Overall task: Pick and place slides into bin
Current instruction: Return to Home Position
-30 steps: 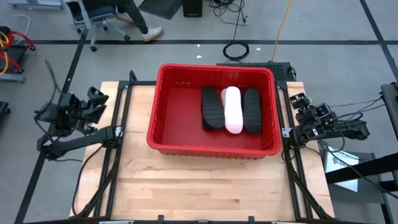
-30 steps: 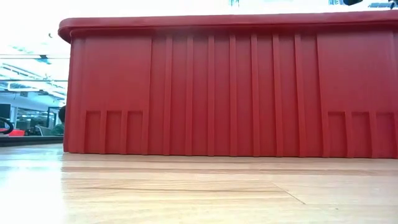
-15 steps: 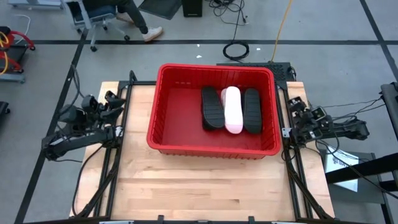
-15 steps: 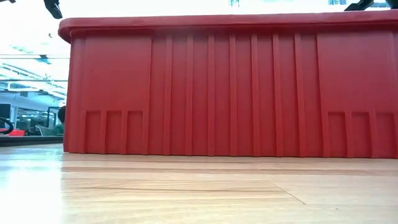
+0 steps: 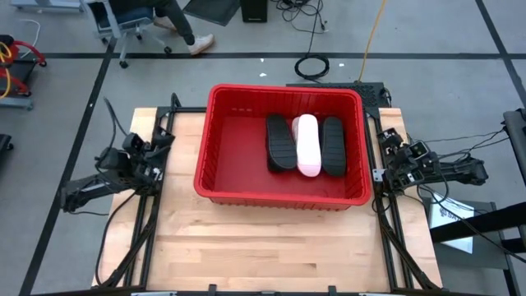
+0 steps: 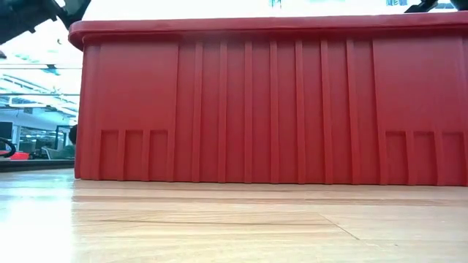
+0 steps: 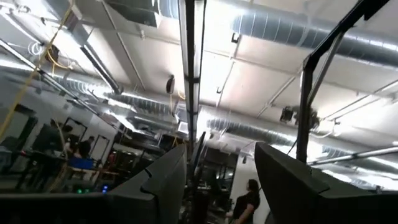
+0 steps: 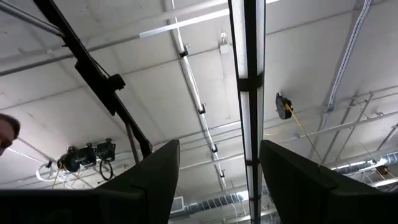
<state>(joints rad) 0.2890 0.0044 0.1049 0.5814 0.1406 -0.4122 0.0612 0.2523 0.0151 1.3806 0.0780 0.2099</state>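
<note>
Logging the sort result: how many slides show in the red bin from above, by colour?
Black slides: 2
Pink slide: 1
Total: 3 showing in the bin; any lying beneath them are hidden.

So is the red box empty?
Not empty. The bin holds a pink slide between two black slides.

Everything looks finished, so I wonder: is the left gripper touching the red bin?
Apart. The high view shows bare table between the left gripper and the bin.
</note>
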